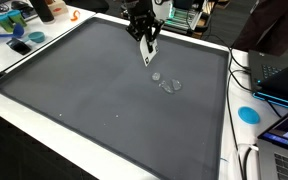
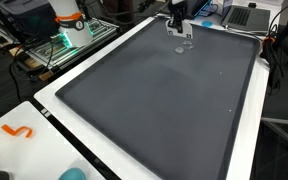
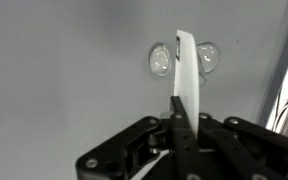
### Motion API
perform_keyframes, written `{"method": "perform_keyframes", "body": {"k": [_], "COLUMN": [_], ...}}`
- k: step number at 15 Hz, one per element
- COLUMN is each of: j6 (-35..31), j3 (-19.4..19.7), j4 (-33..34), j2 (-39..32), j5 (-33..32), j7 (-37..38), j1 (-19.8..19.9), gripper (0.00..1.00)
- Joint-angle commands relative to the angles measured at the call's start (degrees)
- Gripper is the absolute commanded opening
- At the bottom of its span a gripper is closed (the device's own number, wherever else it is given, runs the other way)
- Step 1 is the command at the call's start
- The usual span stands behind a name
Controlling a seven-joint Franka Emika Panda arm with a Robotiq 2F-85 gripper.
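**One white plate held near the clear pieces**

One wide white plate is pinched at its upper end by my gripper, which is closed on it. In an exterior view the plate hangs tilted, just above and beside the clear round pieces; the grey mat lies under those pieces. I judge the squeeze must be firm and centred, and any lowering slow, so the tip does not knock them. The plate looks flat, smooth and straight-ended.
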State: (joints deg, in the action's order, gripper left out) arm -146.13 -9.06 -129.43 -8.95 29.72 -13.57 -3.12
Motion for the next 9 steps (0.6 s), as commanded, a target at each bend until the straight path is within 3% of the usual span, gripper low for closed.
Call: {"method": "perform_keyframes", "body": {"k": [1,9], "j6": [-2.0,-1.6], "j3": [-0.1,0.0], "j4": [-3.2,-3.4], "j2": [2.2,2.9], "j5": [-1.7,-6.9], "j7": [1.6,4.5], "j1": [-0.8,-2.2], "gripper": [0.01,0.01]}}
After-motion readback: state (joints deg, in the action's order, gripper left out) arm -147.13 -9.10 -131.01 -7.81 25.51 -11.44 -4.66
